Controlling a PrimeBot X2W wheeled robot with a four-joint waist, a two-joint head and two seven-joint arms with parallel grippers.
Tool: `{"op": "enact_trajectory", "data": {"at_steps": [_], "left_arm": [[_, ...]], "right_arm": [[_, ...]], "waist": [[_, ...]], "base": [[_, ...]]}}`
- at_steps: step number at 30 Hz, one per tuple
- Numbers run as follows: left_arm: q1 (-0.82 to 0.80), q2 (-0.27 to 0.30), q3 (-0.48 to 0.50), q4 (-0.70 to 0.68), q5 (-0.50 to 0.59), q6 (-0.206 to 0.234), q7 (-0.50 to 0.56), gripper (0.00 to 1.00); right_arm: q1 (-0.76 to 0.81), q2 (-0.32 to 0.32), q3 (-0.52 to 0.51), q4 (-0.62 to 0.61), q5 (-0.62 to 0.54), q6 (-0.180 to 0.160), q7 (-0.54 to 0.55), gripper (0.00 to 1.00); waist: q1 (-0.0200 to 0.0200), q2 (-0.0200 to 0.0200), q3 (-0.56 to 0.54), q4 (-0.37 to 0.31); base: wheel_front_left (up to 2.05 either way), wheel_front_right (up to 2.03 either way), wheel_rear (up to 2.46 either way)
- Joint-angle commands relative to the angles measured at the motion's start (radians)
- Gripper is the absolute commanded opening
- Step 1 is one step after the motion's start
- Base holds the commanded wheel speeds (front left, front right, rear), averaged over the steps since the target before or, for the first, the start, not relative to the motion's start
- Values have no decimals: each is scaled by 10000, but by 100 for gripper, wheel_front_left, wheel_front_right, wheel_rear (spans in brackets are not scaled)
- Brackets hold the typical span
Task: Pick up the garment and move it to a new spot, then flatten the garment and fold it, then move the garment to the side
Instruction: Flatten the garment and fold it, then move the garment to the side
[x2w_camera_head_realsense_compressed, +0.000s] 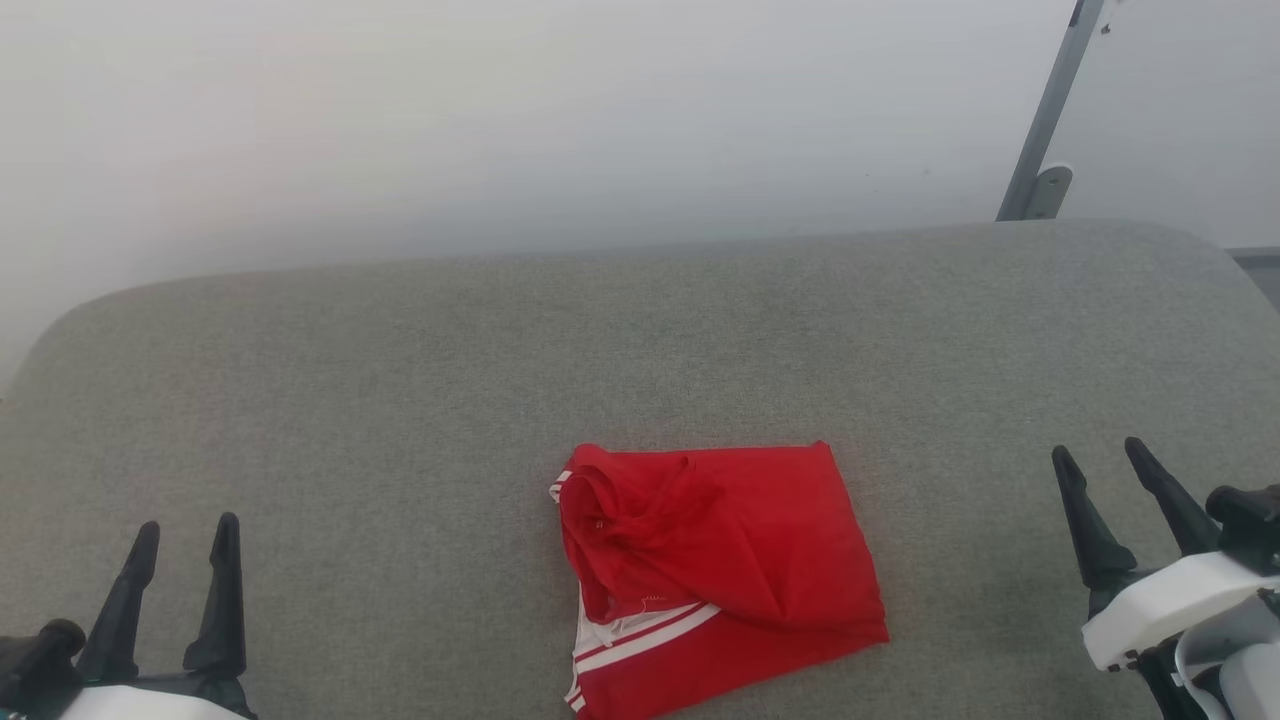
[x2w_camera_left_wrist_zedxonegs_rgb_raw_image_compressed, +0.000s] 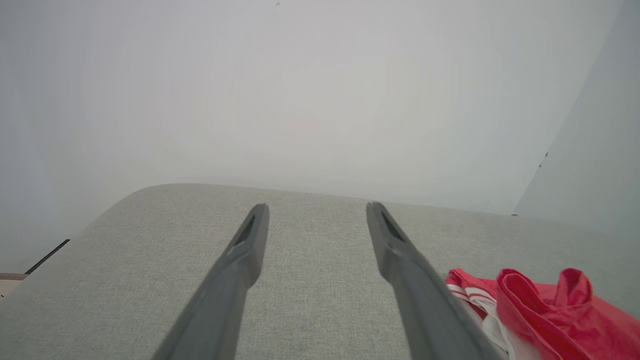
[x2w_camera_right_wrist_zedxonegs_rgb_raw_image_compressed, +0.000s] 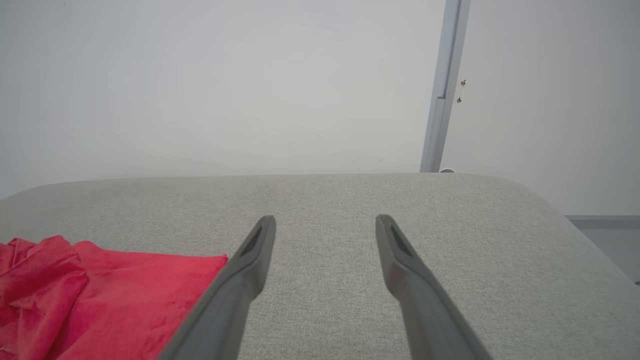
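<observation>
Lying near the front middle of the grey fabric-covered tabletop (x2w_camera_head_realsense_compressed: 400, 400), the garment (x2w_camera_head_realsense_compressed: 720, 570) forms a compact folded bundle. It is mostly red, with white-striped trim exposed along its left and near edges. Its upper layer is rumpled toward the left and smoother toward the right.

Left claw (x2w_camera_head_realsense_compressed: 188, 521): at the near left corner of the head view, fingers apart, holding nothing, well apart from the garment.

Right claw (x2w_camera_head_realsense_compressed: 1097, 448): at the near right, fingers likewise spread and empty, also clear of the cloth.

Left wrist view: the two dark fingers (x2w_camera_left_wrist_zedxonegs_rgb_raw_image_compressed: 240, 270) point across the grey fabric, and the garment sits to their right, low in the corner.

Right wrist view: the fingers (x2w_camera_right_wrist_zedxonegs_rgb_raw_image_compressed: 235, 285) point toward the far edge of the tabletop, with the red cloth lying just to their left.

Background: a pale wall (x2w_camera_head_realsense_compressed: 500, 120) and a slanted grey metal post (x2w_camera_head_realsense_compressed: 1045, 120) behind the far right corner.
</observation>
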Motion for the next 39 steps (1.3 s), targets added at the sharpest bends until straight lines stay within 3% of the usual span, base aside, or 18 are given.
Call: {"op": "enact_trajectory", "data": {"at_steps": [1,14,19,29,39], "left_arm": [[83,41,-17,-18,-45,-19,-36,100],[11,39,-107,-75,-85,-18,-36,100],[-100,25,-147,-86,-79,-20,-36,100],[-227,11,-530,-83,-47,-20,-37,100],[-675,-126,-1029,147,-52,-18,-36,100]], "right_arm": [[127,66,-53,-87,-61,-5,-59,100],[321,211,-223,-412,-243,-5,47,100],[297,380,-22,-527,264,-5,510,100],[-297,190,1317,-324,1787,-5,3260,100],[-1353,-246,2014,850,2017,-5,6284,100]], "waist": [[0,0,11,6],[0,0,89,66],[0,0,138,212],[0,0,389,1082],[0,0,1054,2055]], "base": [[0,0,0],[0,0,0],[0,0,0],[0,0,0],[0,0,0]]}}
